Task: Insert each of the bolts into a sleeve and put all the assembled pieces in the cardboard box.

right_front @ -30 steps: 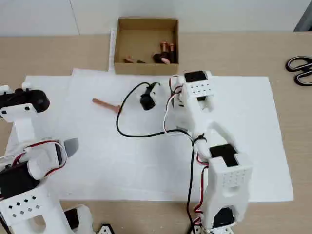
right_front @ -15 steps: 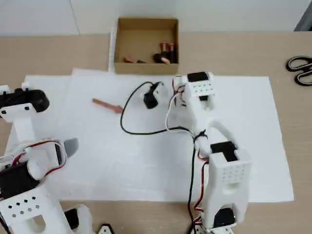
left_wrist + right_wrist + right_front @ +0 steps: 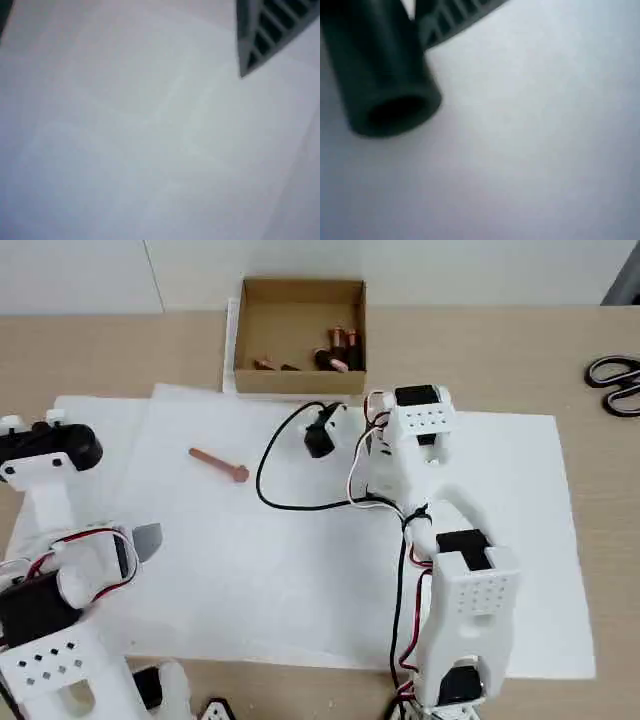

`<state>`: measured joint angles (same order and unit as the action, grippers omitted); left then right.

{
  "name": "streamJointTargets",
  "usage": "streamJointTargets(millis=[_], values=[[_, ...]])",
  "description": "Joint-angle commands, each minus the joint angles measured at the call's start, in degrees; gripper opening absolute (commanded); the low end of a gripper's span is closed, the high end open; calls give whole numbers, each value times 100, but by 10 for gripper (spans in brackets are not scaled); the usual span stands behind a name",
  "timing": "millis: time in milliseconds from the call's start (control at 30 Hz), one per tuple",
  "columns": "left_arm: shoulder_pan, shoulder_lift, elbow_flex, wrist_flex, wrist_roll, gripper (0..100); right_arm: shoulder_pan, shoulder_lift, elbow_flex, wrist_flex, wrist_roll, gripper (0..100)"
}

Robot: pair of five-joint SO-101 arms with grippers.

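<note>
bolt loose on white paper, 9 o'clock of r gripper, which is clamped on black sleeve. cardboard box at 12 w/ assembled pcs. l gripper jaws apart, empty.

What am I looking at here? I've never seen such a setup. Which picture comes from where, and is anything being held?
These are two small white robot arms at a wooden table. The wide picture comes from a fixed camera looking down. The other two come from a camera on each arm's wrist. The left arm sits at the lower left of the wide picture, and its wrist camera faces the white sheet. The right arm stretches toward the cardboard box, which holds a few bolt-and-sleeve pieces. One copper-coloured bolt lies loose on the sheet. In its wrist picture, the right gripper appears to hold a black sleeve, open end toward the camera. A pair of scissors lies at the table's right edge.
</note>
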<state>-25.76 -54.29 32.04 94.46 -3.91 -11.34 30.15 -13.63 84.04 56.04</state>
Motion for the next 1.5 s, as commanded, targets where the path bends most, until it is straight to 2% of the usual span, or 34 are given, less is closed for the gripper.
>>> streamJointTargets(millis=[0, 267, 467, 667, 1000, 1267, 1467], values=[[-26, -88, -57, -132, -35, 299, 101, -66, -123, 57, 44, 104], [-26, -88, -57, -132, -35, 299, 365, -66, -1160, 1130, -53, 103], [-26, -88, -57, -132, -35, 299, 286, -180, -1257, 1138, -1354, 104], [-26, -88, -48, -132, -35, 299, 127, -180, -1152, 1182, -2092, 104], [-18, -88, -48, -132, -35, 299, -637, -215, -26, 1191, -2145, 116], [-18, -88, -48, -132, -35, 299, -629, -233, 26, 1191, -2154, 301], [-18, -88, -48, -132, -35, 299, -646, -242, 9, 1191, -2154, 318]])
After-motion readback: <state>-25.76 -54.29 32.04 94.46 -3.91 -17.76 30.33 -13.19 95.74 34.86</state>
